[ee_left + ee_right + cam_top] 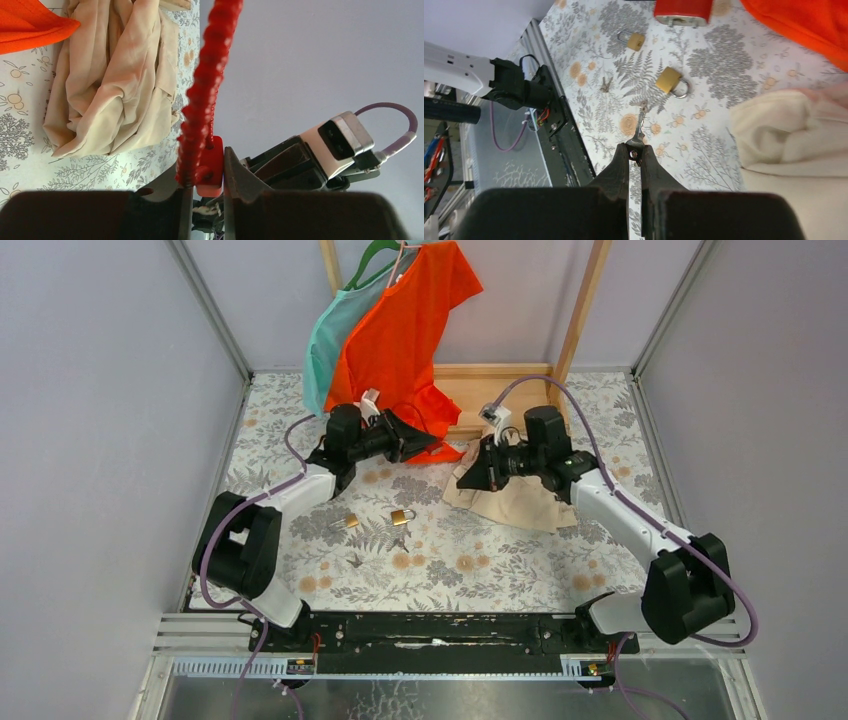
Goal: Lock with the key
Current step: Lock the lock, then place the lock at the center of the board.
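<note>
**A:** Where's the key (640,125)?

**B:** Your right gripper (635,154) has it pinched by the head, over the table (704,150). It looks thin, stiff and slick, so grip only the flat head. The blade runs straight out along the fingers, roughly toward the red lock (683,11), which your left gripper (205,180) is clamping.

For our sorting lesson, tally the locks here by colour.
Small brass metal padlocks lying on the table: 2
Red lock with ribbed red cable, in the left gripper: 1
Total: 3
</note>
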`<state>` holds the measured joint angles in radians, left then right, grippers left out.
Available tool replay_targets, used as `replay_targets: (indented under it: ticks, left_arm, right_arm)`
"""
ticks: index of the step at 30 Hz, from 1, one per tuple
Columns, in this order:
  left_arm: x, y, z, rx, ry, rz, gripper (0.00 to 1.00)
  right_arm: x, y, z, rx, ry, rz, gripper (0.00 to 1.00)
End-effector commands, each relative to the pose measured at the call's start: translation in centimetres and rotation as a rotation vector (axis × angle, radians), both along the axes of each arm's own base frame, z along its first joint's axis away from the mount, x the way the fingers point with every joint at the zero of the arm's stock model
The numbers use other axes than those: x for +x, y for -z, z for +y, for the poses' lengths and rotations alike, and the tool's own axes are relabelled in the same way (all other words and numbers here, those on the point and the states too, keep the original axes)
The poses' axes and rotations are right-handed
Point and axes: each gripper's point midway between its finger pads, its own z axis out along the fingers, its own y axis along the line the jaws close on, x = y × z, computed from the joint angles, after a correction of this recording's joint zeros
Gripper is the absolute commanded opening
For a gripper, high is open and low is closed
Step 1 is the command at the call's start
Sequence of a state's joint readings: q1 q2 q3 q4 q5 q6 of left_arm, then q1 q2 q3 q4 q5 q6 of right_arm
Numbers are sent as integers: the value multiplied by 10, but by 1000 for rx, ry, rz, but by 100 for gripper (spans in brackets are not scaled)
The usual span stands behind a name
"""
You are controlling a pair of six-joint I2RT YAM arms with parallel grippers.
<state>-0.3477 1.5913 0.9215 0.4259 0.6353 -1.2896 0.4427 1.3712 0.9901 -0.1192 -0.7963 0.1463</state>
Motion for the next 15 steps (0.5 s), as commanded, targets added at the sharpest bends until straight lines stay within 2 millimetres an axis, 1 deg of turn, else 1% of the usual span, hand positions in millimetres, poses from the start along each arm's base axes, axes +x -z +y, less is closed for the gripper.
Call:
replay_targets:
  ticks: [1,3,6,9,13,14,15]
  left_arm:
    - [-8,-35,-9,-10,46,-162,0]
    - [-20,-35,-22,7,99,-196,0]
    - [-44,-30,-42,51,196,-254,0]
    - [-68,-19,-58,104,282,-299,0]
    - [-91,7,-64,168,338,-305,0]
    - [-95,14,-64,183,342,-303,0]
    - [-99,25,-63,202,344,-288,0]
  right_arm:
    - [19,-41,-23,-8,55,-189,0]
    - [23,-43,-35,-69,72,-247,0]
    - [24,-47,-52,-129,87,-313,0]
    - [26,-56,-70,-167,131,-368,0]
    - [32,-66,-98,-165,223,-388,0]
    - [32,-67,-102,-159,235,-390,0]
    - [32,-67,-105,-152,241,-393,1]
